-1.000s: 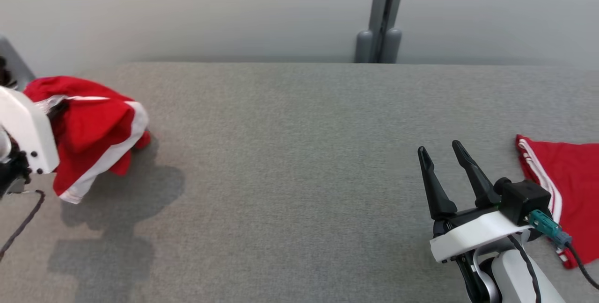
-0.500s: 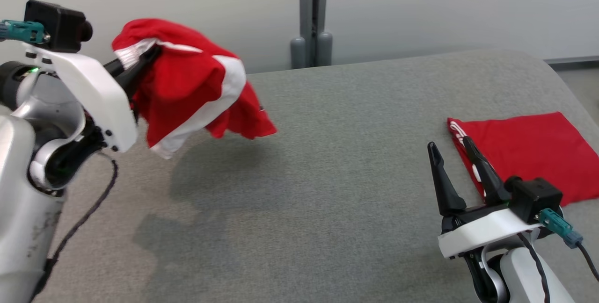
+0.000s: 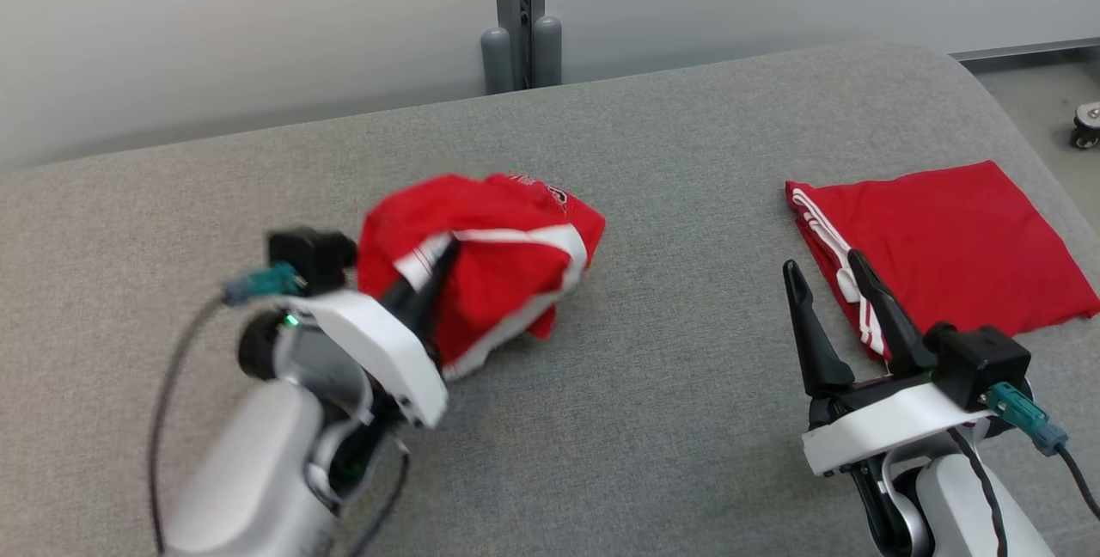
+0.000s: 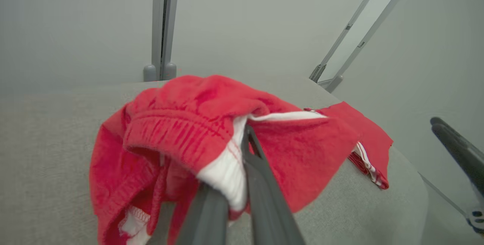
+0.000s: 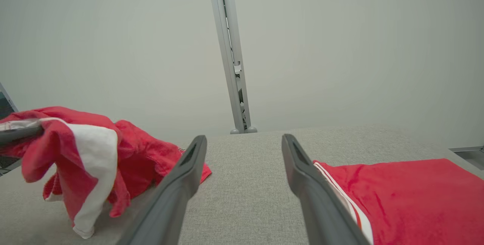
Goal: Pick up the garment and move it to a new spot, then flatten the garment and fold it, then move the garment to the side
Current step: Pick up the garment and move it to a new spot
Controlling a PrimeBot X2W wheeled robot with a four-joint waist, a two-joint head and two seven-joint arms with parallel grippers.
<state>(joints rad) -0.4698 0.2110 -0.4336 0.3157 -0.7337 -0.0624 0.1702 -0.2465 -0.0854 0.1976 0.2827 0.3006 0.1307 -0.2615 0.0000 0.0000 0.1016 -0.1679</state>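
The red garment (image 3: 490, 256), white-trimmed, is lying bunched left of centre on the grey padded table (image 3: 687, 437), and its lower folds appear to be touching the surface. The left gripper (image 3: 440, 263) is pinching the white trim, jaws drawn narrow on the fabric, and is holding the top of the bundle raised. The right gripper (image 3: 822, 269) is hovering toward the near right of the table, jaws standing wide and gripping nothing. A folded red garment (image 3: 954, 239) is lying flat by the right edge, its striped border just beside the right gripper.

bunched red garment (image 5: 143, 162), folded cloth (image 5: 408, 196), grey surface (image 5: 242, 184)
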